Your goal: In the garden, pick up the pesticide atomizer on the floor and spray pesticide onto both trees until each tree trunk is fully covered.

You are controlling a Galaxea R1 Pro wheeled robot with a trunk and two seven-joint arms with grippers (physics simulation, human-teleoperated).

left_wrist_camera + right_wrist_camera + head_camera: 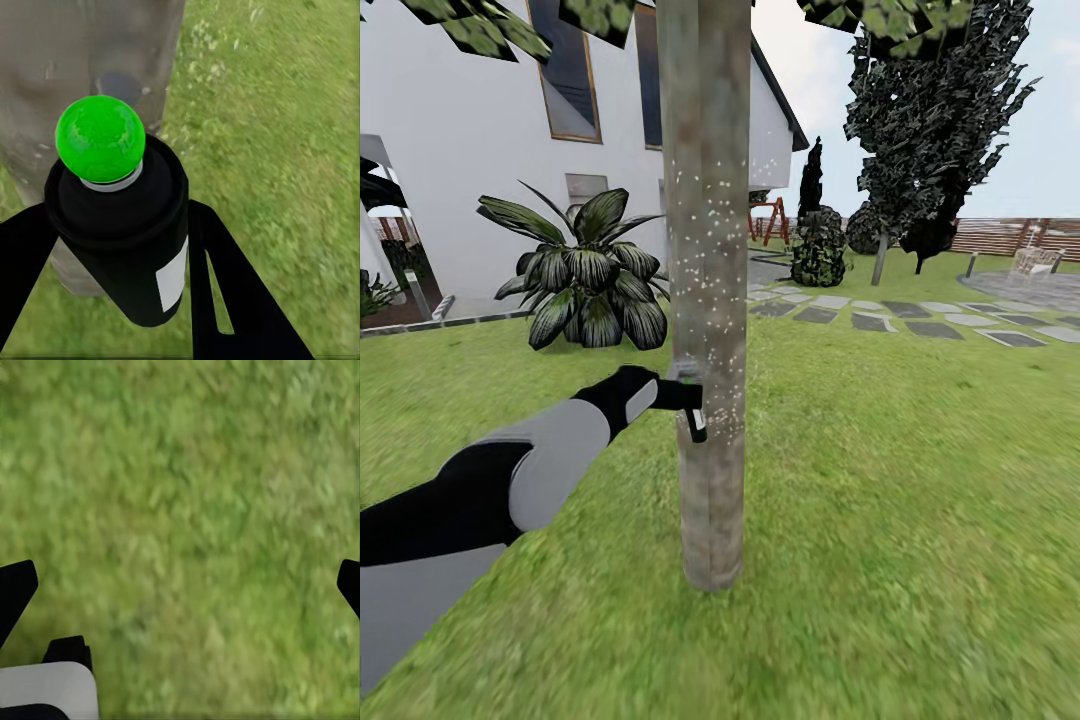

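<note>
One tree trunk (708, 300), grey-brown and mottled, rises in the middle of the head view, dotted with white specks at mid height. My left gripper (678, 395) reaches up against its left side, shut on the pesticide atomizer (696, 422). In the left wrist view the atomizer (124, 232) is a black bottle with a white label and a bright green round top (100, 139), clamped between my black fingers (225, 285), with the trunk (67, 52) close behind it. My right gripper (180, 585) hangs open over bare grass, its fingertips (15, 585) far apart.
A low palm-like plant (585, 270) and the white house (460, 130) lie behind the trunk on the left. Stepping stones (900, 315), a paved patio (1020, 285), dark trees (930, 120) and a slat fence (1000, 235) lie to the right. Lawn (900, 520) surrounds the trunk.
</note>
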